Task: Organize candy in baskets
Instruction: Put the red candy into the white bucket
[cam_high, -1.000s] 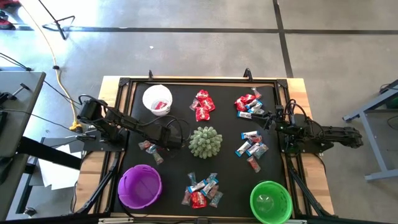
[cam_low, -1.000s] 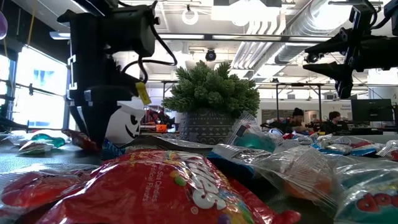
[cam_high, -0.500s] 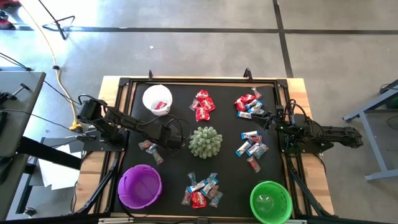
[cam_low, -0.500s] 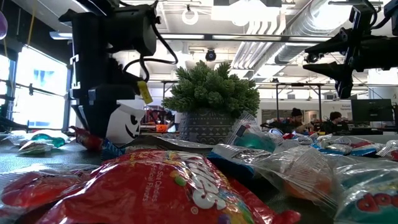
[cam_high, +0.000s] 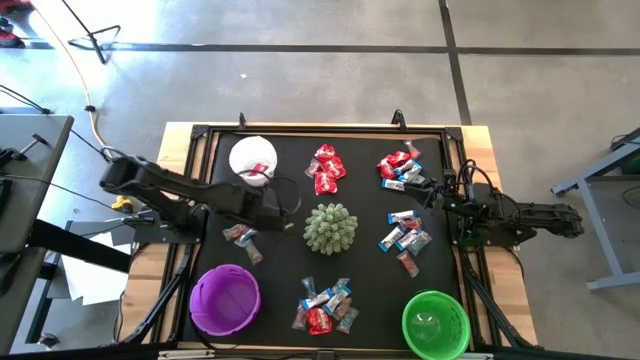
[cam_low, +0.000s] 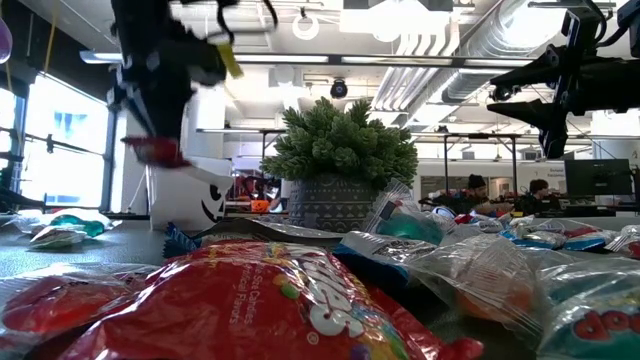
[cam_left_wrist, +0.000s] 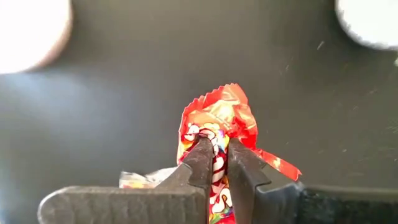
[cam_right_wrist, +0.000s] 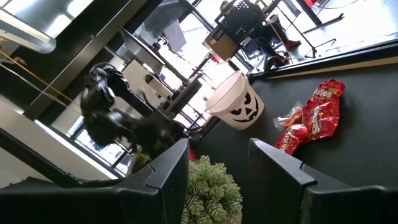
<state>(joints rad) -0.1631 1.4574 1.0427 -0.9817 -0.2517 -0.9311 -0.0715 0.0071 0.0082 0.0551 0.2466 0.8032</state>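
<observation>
My left gripper (cam_high: 264, 192) hangs above the black mat beside the white basket (cam_high: 253, 160), shut on a red-wrapped candy (cam_left_wrist: 217, 118). In the low view this candy (cam_low: 155, 150) hangs in the air in front of the white basket (cam_low: 195, 195). My right gripper (cam_high: 437, 190) waits open at the table's right edge, with nothing between its fingers (cam_right_wrist: 171, 168). The purple basket (cam_high: 225, 298) and the green basket (cam_high: 435, 322) stand at the near edge. Candy lies in heaps on the mat (cam_high: 327, 168), (cam_high: 400, 168), (cam_high: 405, 235), (cam_high: 325, 305), with a few pieces (cam_high: 243, 240) at the left. My left gripper pinches the red wrapper's middle (cam_left_wrist: 216, 144) between its two fingers. The wrapper's crimped end (cam_left_wrist: 219, 102) fans out past the fingertips. The fingers come from above, pointing down. The candy is lifted clear of the mat and hangs below them.
A spiky pale-green ball (cam_high: 330, 228) sits at the mat's middle, between the heaps. The mat has a raised black frame (cam_high: 200, 135) around it. A little candy lies between the white basket and the purple one. People sit in the room far behind the table (cam_low: 480, 190).
My left gripper has shut on a red candy from the small heap at the left. It has then risen and gone toward the table's far edge, near the white basket. The candy has been lifted clear of the mat.
</observation>
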